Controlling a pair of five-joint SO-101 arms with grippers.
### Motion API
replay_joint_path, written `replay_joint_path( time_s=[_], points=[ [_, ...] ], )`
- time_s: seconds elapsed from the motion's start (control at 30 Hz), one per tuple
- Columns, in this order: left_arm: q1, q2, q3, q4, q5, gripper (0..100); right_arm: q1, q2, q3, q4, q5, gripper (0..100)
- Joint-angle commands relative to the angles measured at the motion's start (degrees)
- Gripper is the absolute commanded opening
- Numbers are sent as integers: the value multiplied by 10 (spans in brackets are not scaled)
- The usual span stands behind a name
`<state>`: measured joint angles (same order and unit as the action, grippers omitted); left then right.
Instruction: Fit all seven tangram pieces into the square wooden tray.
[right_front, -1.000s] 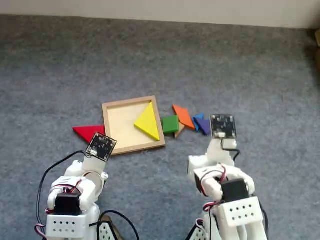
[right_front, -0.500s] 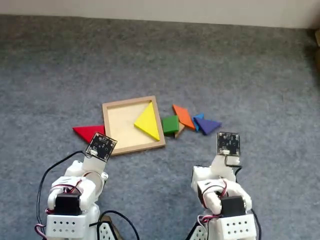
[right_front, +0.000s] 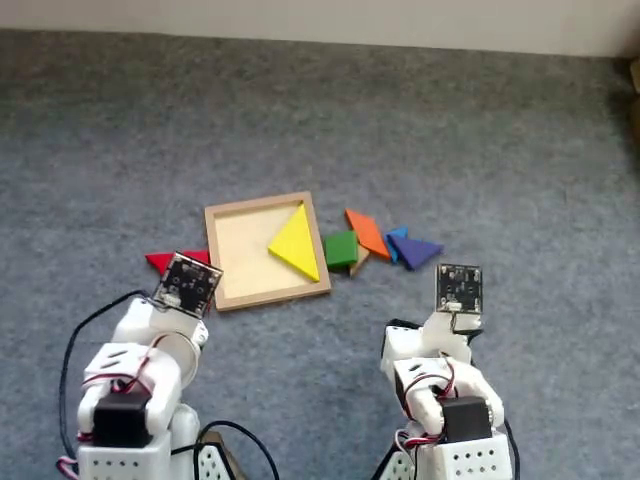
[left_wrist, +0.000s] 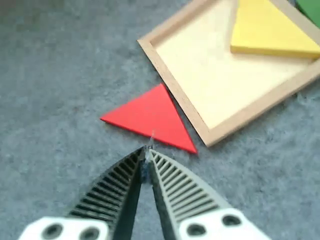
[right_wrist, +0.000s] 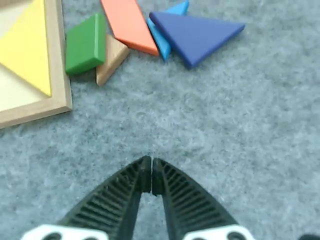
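High view: the square wooden tray (right_front: 214, 252) lay on the grey carpet (right_front: 420, 130) with the yellow triangle (right_front: 293, 245) inside it, against its right wall. The red triangle (right_front: 163, 261) lay just outside the tray's left wall, partly covered by the left arm (right_front: 150, 345). To the right of the tray, the green square (right_front: 340, 248), tan piece (right_front: 359, 263), orange parallelogram (right_front: 367, 232), light blue piece (right_front: 399, 236) and dark blue triangle (right_front: 416, 250) lay clustered together. The right arm (right_front: 445, 370) stood nearer the camera than this cluster. Left wrist view: the left gripper (left_wrist: 146, 155) had its jaws closed together with nothing between them, tips just short of the red triangle (left_wrist: 150, 120), which lay beside the tray rim (left_wrist: 172, 90). Right wrist view: the right gripper (right_wrist: 151, 169) was likewise closed and empty over bare carpet, well apart from the dark blue triangle (right_wrist: 195, 32) and green square (right_wrist: 85, 44).
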<state>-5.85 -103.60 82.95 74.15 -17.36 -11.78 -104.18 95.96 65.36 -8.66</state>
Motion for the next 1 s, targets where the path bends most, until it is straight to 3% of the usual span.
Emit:
replay_joint_path(
  time_s=[0.0, 0.17, 0.4, 0.6, 0.8, 0.97],
  points=[
    [-16, 5, -87, -11, -17, 28, 7, -6, 58, 24, 6, 22],
    [-52, 6, -123, -11, -47, 146, 7, -9, 58, 60, 6, 22],
    [-90, 66, -140, -14, -47, 158, 7, -9, 58, 61, 6, 22],
    [-89, 298, -243, -11, -21, 171, 7, -9, 58, 61, 6, 22],
    [-92, 547, -311, -15, 95, 351, 7, -9, 58, 61, 6, 22],
    [-92, 708, -348, -71, 125, 364, 7, -9, 58, 61, 6, 22]
  ],
)
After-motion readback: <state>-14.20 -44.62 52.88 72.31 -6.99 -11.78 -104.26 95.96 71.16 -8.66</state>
